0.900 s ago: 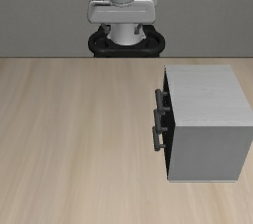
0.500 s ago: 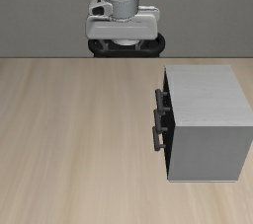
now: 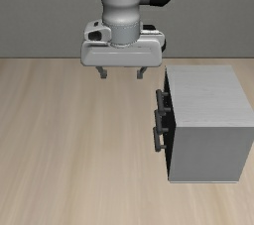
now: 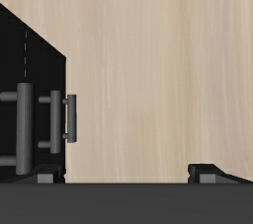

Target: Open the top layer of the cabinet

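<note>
A grey cabinet [image 3: 208,120] stands on the wooden table at the exterior view's right. Its dark front [image 3: 167,122] faces the exterior view's left and carries three dark bar handles [image 3: 159,122], all drawers shut. My gripper [image 3: 121,73] hangs open above the table, to the left of the cabinet's far corner and apart from it, with nothing between its fingers. In the wrist view the cabinet's black front [image 4: 25,90] and its handles [image 4: 68,117] lie beside one fingertip [image 4: 44,179], and my gripper [image 4: 126,177] is over bare wood.
The light wooden table [image 3: 69,140] stretches wide to the exterior view's left of the cabinet. The robot's base [image 3: 127,43] stands at the far edge, behind the hand. A grey wall closes the back.
My arm has swung forward and down from its folded pose at the base. The hand now hangs lower over the table, with both fingers showing. The cabinet has not moved.
</note>
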Robot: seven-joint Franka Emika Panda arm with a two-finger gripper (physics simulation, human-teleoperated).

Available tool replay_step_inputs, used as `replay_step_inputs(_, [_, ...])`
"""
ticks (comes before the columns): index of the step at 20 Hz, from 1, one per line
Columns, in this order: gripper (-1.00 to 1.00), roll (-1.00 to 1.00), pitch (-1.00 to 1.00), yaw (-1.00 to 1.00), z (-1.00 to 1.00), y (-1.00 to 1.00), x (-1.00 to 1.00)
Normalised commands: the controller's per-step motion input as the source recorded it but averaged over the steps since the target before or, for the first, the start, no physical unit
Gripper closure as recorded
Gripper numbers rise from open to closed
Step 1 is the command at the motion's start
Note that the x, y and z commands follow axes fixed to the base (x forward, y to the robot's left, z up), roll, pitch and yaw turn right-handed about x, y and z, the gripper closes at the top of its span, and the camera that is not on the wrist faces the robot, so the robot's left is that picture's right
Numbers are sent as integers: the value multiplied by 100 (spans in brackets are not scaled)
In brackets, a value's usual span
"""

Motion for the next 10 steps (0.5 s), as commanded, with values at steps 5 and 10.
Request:
replay_step_inputs(5, [-100, 31, 0, 0, 0, 0, 20])
replay_step_inputs(10, [-100, 45, 0, 0, 0, 0, 0])
